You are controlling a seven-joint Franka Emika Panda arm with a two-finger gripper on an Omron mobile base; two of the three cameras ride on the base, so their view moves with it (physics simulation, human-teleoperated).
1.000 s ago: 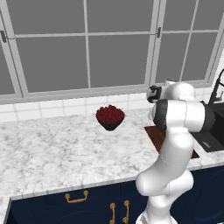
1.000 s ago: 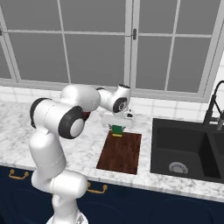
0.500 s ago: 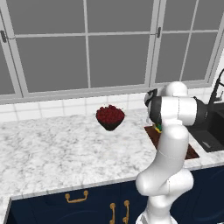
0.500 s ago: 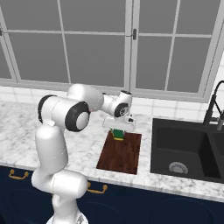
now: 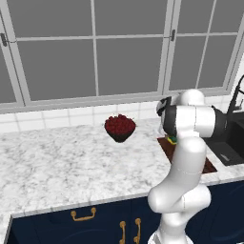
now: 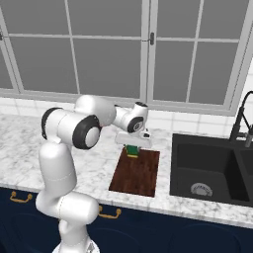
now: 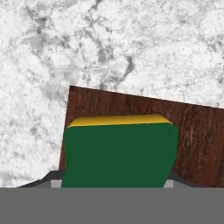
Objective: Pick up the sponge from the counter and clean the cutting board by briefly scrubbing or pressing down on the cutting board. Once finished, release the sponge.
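Note:
My gripper is shut on the sponge, a small block with a dark green top and a yellow base. It holds the sponge at the far left corner of the cutting board, a dark reddish-brown rectangle on the marble counter. In the hand view the green sponge sits between the fingers, with the board's corner under it and marble counter beyond. I cannot tell whether the sponge touches the board. In the left base view my arm hides most of the board.
A dark bowl of red fruit stands on the counter left of the board, near the tiled back wall. The black sink basin with its faucet lies right of the board. Windows run behind the counter.
The arm has folded in closer, and the hand has sunk slightly with the sponge over the board's far corner. The gripper stays shut on the sponge.

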